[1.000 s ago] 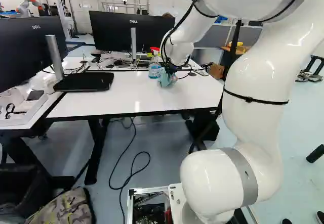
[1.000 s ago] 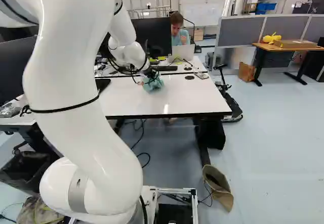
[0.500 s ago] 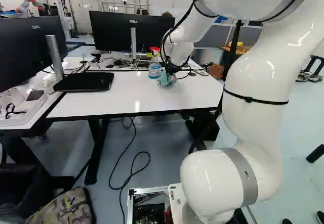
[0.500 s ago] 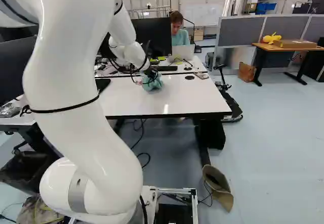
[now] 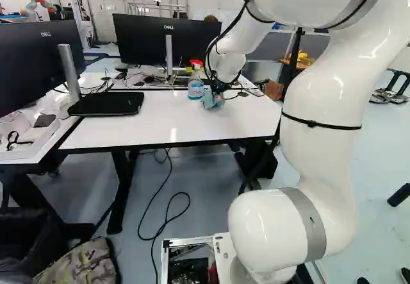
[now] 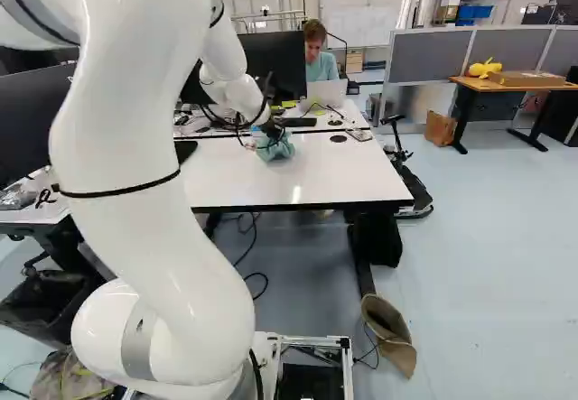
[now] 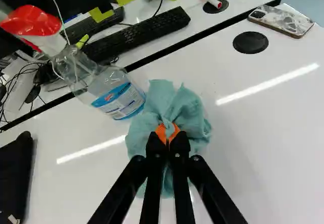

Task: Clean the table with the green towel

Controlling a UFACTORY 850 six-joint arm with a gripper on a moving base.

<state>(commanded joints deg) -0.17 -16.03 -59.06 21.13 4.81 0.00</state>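
Gripping green towel (image 7: 190, 110) in pincer (image 5: 218, 90), on desk (image 7: 253, 153) just beside spray bottle (image 7: 119, 96). Bunched, slightly longer along the pincer than across. Bordered by desk surface opposite the spray bottle.

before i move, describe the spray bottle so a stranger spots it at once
Find the white table, then the bunched green towel gripped in the hand. The spray bottle stands right beside the towel: clear, blue label, its red head far bigger than the marker's red cap.

The towel (image 7: 195, 115) is plain teal, the spray nozzle (image 7: 33, 20) red.
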